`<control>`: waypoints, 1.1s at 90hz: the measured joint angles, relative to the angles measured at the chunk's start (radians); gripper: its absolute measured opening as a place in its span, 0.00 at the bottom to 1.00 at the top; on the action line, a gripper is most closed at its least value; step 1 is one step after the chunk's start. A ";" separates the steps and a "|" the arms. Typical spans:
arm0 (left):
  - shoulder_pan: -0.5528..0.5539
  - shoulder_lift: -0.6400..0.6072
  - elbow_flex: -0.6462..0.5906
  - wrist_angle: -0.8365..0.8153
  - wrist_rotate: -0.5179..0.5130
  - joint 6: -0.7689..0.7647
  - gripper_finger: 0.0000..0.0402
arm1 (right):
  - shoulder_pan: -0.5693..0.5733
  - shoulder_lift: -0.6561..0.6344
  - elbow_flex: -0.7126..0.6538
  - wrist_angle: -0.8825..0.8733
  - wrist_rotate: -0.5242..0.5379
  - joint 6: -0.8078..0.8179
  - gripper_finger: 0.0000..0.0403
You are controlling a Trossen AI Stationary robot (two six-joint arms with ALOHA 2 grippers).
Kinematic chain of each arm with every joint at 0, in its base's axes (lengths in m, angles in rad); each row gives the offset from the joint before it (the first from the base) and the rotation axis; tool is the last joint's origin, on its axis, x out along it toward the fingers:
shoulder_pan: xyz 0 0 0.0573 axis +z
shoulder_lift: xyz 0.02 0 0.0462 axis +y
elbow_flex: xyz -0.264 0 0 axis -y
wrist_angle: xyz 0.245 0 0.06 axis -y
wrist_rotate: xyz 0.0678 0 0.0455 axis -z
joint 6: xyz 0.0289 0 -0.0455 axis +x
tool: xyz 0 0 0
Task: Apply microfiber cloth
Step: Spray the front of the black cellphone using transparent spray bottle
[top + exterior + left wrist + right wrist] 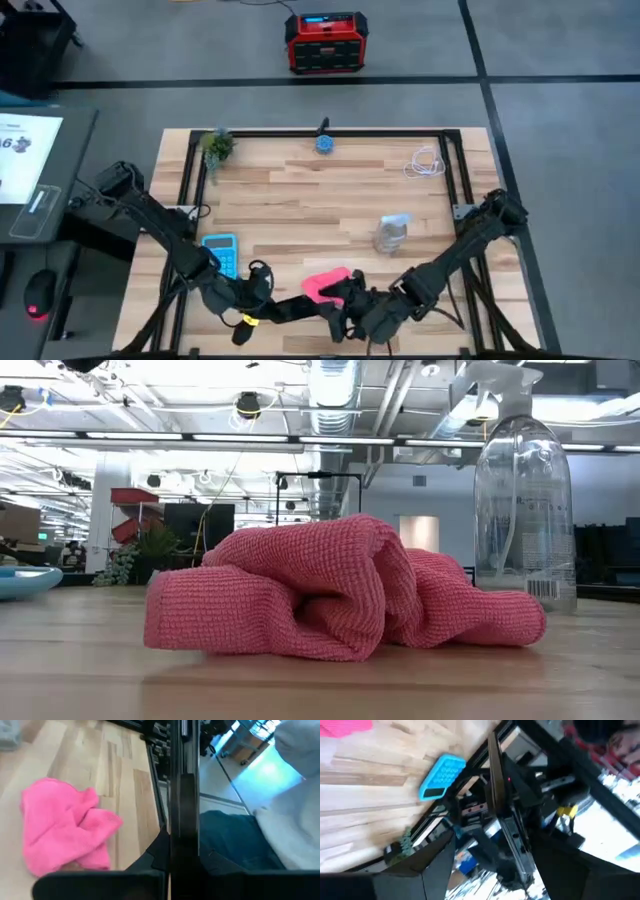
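2 arms reach low over the near edge of the wooden table (300, 200) in the high view. We see the left gripper (300, 308) and the right gripper (345, 318) meeting just in front of the crumpled microfiber cloth (328, 283). A light blue calculator (221, 252) lies to the cloth's left, and a clear spray bottle (391, 233) stands behind it to the right; we cannot tell either gripper's finger spacing here.

Low view: the cloth (340, 600) sits bunched on the tabletop, with the spray bottle (524, 500) upright behind it.

Left wrist view: the cloth (65, 827) lies free on the wood, beside a thin black slab (184, 810) seen edge-on; we cannot tell the finger state.

Right wrist view: the calculator (442, 776) lies flat near the table edge, a corner of the cloth (345, 727) shows, and we cannot tell the finger state.
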State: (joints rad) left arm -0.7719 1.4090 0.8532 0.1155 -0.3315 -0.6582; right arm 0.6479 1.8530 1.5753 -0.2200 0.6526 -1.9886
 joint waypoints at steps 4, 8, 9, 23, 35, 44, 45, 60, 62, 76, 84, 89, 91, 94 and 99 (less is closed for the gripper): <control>0.008 0.000 0.000 0.000 0.023 0.000 0.02 | -0.011 0.000 0.000 0.003 -0.035 -0.002 0.58; 0.016 0.000 0.000 -0.001 0.044 0.000 0.02 | -0.022 0.000 0.000 0.001 -0.068 -0.003 0.58; 0.018 0.000 0.000 -0.002 0.050 0.000 0.02 | -0.025 0.000 0.000 0.000 -0.076 -0.003 0.58; 0.047 0.000 0.000 -0.018 0.100 -0.001 0.02 | -0.050 0.037 0.000 0.041 -0.132 -0.003 0.56; 0.059 0.000 0.000 -0.023 0.125 0.000 0.02 | -0.054 0.077 0.002 0.061 -0.129 -0.001 0.52; 0.063 0.001 -0.002 -0.043 0.127 0.011 0.02 | -0.053 0.103 -0.001 0.054 -0.124 0.028 0.44; 0.064 0.002 -0.002 -0.042 0.128 0.011 0.02 | -0.053 0.105 -0.001 0.054 -0.123 0.030 0.42; 0.065 0.002 -0.002 -0.043 0.126 -0.011 0.02 | -0.044 0.114 0.000 0.048 -0.081 0.103 0.20; 0.064 0.002 -0.002 -0.043 0.129 -0.009 0.02 | -0.043 0.114 0.000 0.049 -0.082 0.107 0.17; 0.070 0.002 -0.002 -0.046 0.150 -0.012 0.04 | -0.036 0.115 0.002 0.050 -0.090 0.102 0.07; 0.076 0.002 -0.002 -0.052 0.148 0.002 0.10 | -0.031 0.115 0.002 0.047 -0.087 0.158 0.07; 0.080 0.002 -0.002 -0.055 0.148 0.011 0.15 | -0.030 0.115 0.002 0.045 -0.085 0.205 0.07; 0.082 0.002 -0.002 -0.057 0.148 0.011 0.17 | -0.030 0.115 0.002 0.042 -0.084 0.224 0.07; 0.085 0.002 -0.002 -0.062 0.147 0.011 0.20 | -0.030 0.115 0.002 0.040 -0.080 0.253 0.06; 0.089 0.002 -0.002 -0.068 0.147 0.011 0.25 | -0.030 0.115 0.002 0.035 -0.076 0.313 0.05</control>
State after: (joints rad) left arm -0.6826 1.4105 0.8516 0.0471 -0.1841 -0.6472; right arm 0.6178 1.9678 1.5768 -0.1852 0.5770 -1.6753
